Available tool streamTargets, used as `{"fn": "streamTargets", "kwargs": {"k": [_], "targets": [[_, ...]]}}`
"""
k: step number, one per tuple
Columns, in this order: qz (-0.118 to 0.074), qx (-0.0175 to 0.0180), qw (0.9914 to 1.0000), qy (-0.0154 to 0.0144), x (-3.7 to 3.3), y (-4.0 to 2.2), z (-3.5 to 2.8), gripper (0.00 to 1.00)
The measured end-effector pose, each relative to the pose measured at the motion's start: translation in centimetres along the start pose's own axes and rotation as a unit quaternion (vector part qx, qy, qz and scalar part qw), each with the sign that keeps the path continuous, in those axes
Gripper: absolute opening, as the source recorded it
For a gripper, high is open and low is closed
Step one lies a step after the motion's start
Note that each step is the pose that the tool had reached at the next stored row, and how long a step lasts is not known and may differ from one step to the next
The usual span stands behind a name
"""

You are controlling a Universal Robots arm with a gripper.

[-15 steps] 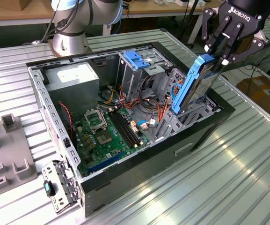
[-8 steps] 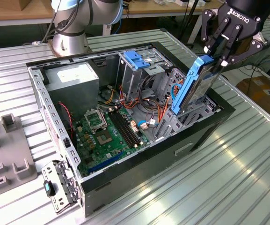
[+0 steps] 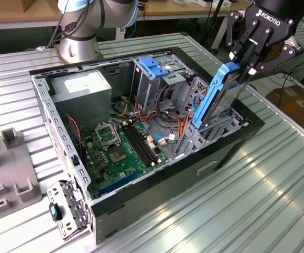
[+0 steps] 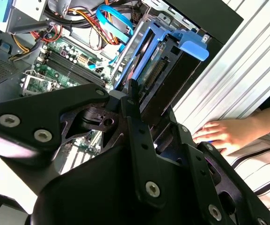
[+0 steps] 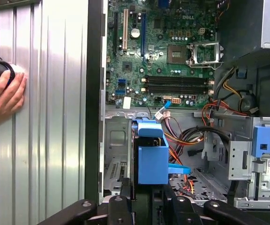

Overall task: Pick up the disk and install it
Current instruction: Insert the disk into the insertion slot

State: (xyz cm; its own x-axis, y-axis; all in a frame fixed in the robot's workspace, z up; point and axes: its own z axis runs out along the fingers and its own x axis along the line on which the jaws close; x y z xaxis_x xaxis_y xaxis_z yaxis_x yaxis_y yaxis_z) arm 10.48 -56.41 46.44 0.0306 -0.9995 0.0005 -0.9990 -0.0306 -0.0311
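The disk (image 3: 220, 97), a silver drive in a blue plastic frame, stands on edge and tilted in the bay at the end of the open computer case (image 3: 246, 129) on the exterior view's right. Its lower end is down between the bay's metal walls. My gripper (image 3: 243, 64) is above it, shut on the disk's upper end. In the first wrist view the disk's blue frame (image 5: 152, 157) sits between my fingers (image 5: 117, 204). In the second wrist view the disk (image 4: 165, 61) reaches from the gripper (image 4: 146, 108) toward the case's rim.
Inside the case lie the green motherboard (image 3: 120, 153), a grey power-supply box (image 3: 83, 87), a metal cage with a blue latch (image 3: 154, 66) and loose orange and blue cables (image 3: 180, 126). A person's hand (image 5: 1, 96) rests on the ribbed table beside the case. A grey fixture (image 3: 9, 174) stands at the exterior view's left.
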Motion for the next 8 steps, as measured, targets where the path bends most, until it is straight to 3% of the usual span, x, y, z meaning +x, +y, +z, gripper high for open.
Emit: {"fn": "streamTargets", "kwargs": {"k": [6, 8], "targets": [[0.001, 0.0000, 1.00000, 0.0002, -0.05, -0.05, 0.74, 0.35], [0.002, 0.0000, 1.00000, 0.0001, -0.04, -0.07, 1.25, 0.35]]}}
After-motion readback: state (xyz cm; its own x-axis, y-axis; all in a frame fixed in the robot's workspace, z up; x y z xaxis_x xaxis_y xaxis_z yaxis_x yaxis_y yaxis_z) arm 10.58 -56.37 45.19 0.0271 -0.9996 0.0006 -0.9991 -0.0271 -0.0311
